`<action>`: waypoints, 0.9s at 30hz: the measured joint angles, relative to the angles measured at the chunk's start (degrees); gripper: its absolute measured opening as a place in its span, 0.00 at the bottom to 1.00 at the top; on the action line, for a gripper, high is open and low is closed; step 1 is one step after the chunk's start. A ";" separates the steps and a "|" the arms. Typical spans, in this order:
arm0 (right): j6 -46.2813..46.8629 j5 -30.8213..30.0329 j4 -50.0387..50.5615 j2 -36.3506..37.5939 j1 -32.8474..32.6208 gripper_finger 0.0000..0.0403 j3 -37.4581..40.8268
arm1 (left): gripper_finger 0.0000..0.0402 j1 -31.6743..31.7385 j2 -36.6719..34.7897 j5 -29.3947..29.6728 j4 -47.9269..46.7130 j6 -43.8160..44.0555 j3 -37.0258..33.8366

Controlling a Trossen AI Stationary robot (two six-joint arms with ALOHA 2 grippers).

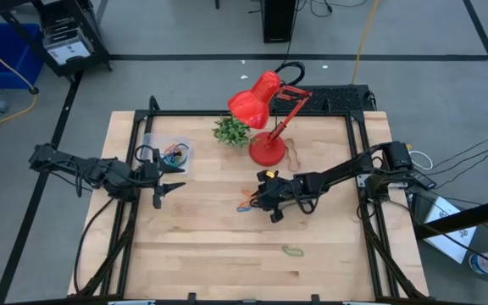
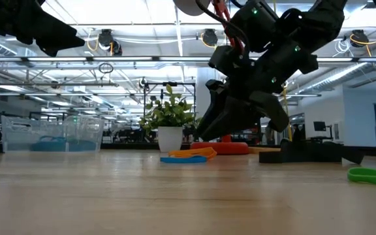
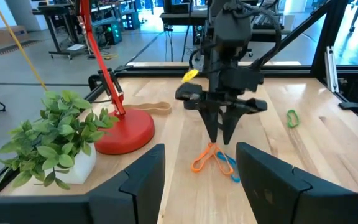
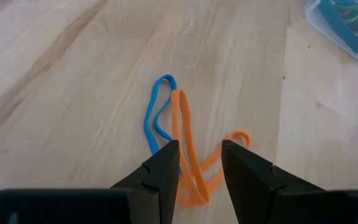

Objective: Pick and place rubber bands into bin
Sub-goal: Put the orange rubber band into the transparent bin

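The right gripper (image 4: 199, 163) hangs just above the middle of the table (image 1: 227, 254), its 2 fingers a narrow gap apart and pointing down at an orange rubber band (image 4: 191, 155) and a blue rubber band (image 4: 154, 118). The fingertips straddle the orange loop; nothing is gripped, and both bands lie flat on the wood, touching and partly overlapping each other. In the left wrist view the same pair shows directly below the tapered fingertips of that gripper (image 3: 221, 127).

A green rubber band (image 1: 292, 250) lies alone on the table, well apart from the pair, towards the front edge. A brown rubber band (image 3: 149, 108) rests just beside the round base of the red desk lamp (image 1: 266, 127), at the back of the table. A small potted plant (image 1: 232, 130) stands next to the lamp.

The bin (image 1: 166, 154) of clear plastic sits near the table's left rear corner, with a few coloured bands already inside it. The left gripper (image 1: 164, 188) waits just beside the bin, on its front side, its 2 fingers spread wide and holding nothing.
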State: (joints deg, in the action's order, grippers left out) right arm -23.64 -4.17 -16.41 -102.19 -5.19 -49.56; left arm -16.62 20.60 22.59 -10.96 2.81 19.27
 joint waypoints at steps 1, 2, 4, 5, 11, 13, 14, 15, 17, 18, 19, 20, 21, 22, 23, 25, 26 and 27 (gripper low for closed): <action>-0.02 -0.04 0.04 -0.42 0.03 0.28 0.00 | 0.50 0.00 0.02 0.00 0.02 0.00 0.00; -0.02 -0.02 0.03 -1.13 0.04 0.28 0.04 | 0.50 0.00 0.00 0.00 -0.04 0.00 0.00; -0.04 -0.02 -1.75 -2.80 0.02 0.28 0.02 | 0.50 0.00 0.02 0.00 -0.10 0.00 0.02; -0.02 -0.05 -1.86 -3.39 0.02 0.28 0.02 | 0.50 0.00 0.00 0.00 -0.30 0.00 0.02; 0.09 -0.17 -3.08 -4.24 0.31 0.27 0.02 | 0.50 0.00 0.00 0.00 -0.61 -0.02 0.04; 0.39 -0.17 -3.05 -4.24 0.61 0.25 0.02 | 0.50 0.00 0.00 0.02 -0.91 -0.02 0.04; 0.40 -0.19 -3.05 -4.24 0.69 0.23 0.02 | 0.50 0.00 0.01 0.00 -0.94 -0.02 0.04; 0.40 -0.20 -3.05 -4.24 0.79 0.21 0.02 | 0.50 0.00 0.01 0.01 -0.94 -0.02 0.04; 0.38 -0.21 -3.05 -4.24 1.03 0.16 0.02 | 0.50 0.00 0.01 0.02 -0.94 -0.02 0.04; 0.40 -0.19 -3.05 -4.24 1.07 0.14 0.02 | 0.50 0.00 0.02 0.01 -0.94 -0.02 0.04; 0.40 -0.21 -3.05 -4.24 1.09 0.11 0.02 | 0.50 -0.02 0.01 0.01 -0.94 -0.02 0.04; 0.40 -0.20 -3.05 -4.24 1.09 0.09 0.02 | 0.50 0.00 0.00 0.01 -0.94 -0.02 0.04; 0.40 -0.19 -3.05 -4.24 1.09 0.06 0.02 | 0.50 -0.01 0.00 0.02 -0.93 -0.02 0.04; 0.40 -0.19 -3.04 -4.24 1.09 0.04 0.02 | 0.50 0.00 0.00 0.02 -0.94 -0.02 0.04; 0.40 -0.20 -3.03 -4.24 1.09 0.02 0.02 | 0.50 0.00 0.01 0.02 -0.94 -0.02 0.04; 0.40 -0.19 -3.03 -4.24 1.08 0.01 0.02 | 0.50 0.00 0.00 0.02 -0.93 -0.03 0.04; 0.40 -0.21 -3.03 -4.24 1.09 0.02 0.02 | 0.50 0.00 0.00 0.02 -0.92 -0.04 0.04; 0.40 -0.19 -3.03 -4.24 1.09 0.02 0.02 | 0.50 0.00 0.00 0.02 -0.94 -0.04 0.04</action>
State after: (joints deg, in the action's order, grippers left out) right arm -23.24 -4.36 -19.44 -106.43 -4.10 -49.54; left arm -16.62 20.61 22.61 -11.90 2.77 19.31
